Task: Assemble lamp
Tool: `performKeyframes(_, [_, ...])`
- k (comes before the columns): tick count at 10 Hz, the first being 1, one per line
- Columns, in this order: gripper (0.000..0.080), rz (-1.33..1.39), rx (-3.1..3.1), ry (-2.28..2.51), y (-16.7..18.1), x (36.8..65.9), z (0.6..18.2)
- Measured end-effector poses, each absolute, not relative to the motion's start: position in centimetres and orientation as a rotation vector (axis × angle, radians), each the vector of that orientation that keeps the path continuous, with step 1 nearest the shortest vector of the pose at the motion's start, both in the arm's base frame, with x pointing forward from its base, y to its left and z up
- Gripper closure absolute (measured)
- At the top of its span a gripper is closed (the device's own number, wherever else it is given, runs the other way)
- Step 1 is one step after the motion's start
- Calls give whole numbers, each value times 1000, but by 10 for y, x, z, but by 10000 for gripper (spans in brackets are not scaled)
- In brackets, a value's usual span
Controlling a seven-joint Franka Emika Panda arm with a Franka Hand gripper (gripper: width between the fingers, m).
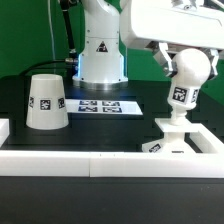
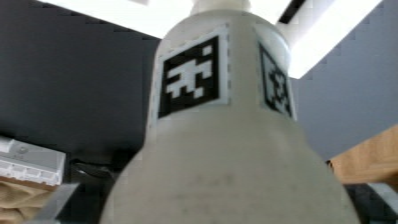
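Observation:
The white bulb (image 1: 189,72) stands upright with its stem on the flat square base (image 1: 190,142) at the exterior view's right. My gripper (image 1: 186,68) is shut on the bulb's round head from above. In the wrist view the bulb (image 2: 214,120) fills the frame, tag facing the camera, and the fingers show at the bottom corners. The tapered shade (image 1: 45,102) stands mouth down on the black table at the exterior view's left, apart from the gripper.
The marker board (image 1: 100,105) lies flat in front of the white robot pedestal (image 1: 102,50). A white rail (image 1: 70,163) runs along the table's near edge, with a raised white block at the far left.

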State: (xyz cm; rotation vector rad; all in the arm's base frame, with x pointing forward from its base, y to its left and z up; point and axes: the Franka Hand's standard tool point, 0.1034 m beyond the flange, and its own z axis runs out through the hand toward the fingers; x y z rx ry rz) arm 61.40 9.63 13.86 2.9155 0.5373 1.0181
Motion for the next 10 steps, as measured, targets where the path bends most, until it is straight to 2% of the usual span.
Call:
performKeyframes(1, [220, 1014, 2925, 544, 105, 613, 139])
performKeyframes(7, [220, 1010, 2922, 546, 102, 612, 136])
performKeyframes(10, [220, 986, 2930, 528, 93, 607, 124])
